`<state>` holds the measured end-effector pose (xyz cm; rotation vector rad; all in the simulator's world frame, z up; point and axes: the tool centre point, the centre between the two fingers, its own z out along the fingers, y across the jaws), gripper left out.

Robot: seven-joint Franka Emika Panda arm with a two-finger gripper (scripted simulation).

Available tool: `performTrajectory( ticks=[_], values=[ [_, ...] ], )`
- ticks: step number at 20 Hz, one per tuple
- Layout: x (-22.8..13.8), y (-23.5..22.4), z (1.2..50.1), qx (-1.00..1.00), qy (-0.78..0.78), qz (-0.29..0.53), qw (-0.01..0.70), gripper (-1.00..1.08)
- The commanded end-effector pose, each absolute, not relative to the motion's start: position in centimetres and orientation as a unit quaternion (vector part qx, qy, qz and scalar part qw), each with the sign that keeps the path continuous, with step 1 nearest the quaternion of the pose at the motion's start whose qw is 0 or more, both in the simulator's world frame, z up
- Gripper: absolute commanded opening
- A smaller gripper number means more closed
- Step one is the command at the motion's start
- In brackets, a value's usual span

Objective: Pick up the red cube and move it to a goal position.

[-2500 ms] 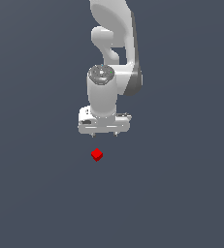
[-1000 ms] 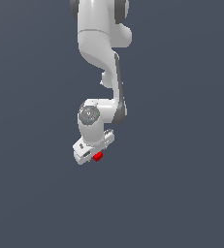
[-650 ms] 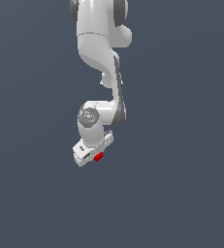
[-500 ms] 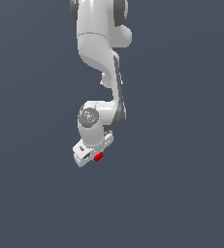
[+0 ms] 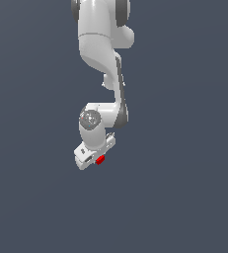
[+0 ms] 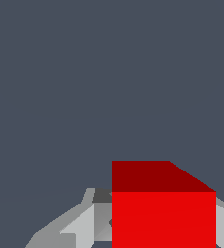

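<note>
Since approx 2.5 s ago I've dropped my end effector [image 5: 96,159] onto the red cube [image 5: 100,159]; it's now pinching the cube, mid-scene on the surface. Grasp looks set, so lift & carry to goal next.

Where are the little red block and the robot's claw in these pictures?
red cube [image 5: 100,159], exterior view, on its visible red face beside the gripper.
red cube [image 6: 163,218], wrist view, on its bright front face.
gripper [image 5: 93,157], exterior view, at its fingertips' end.

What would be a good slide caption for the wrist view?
Wrist view: the red cube sits between the claw fingers against plain grey ground.
</note>
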<state>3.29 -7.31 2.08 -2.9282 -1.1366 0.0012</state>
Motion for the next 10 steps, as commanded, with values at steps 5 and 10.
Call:
performTrajectory(
  ticks=[5, 10],
  values=[
    [3.3, -7.0, 3.9, -0.932, -0.362, 0.0, 0.0, -1.0],
    [3.3, -6.5, 7.2, -0.932, -0.362, 0.0, 0.0, -1.0]
  ],
)
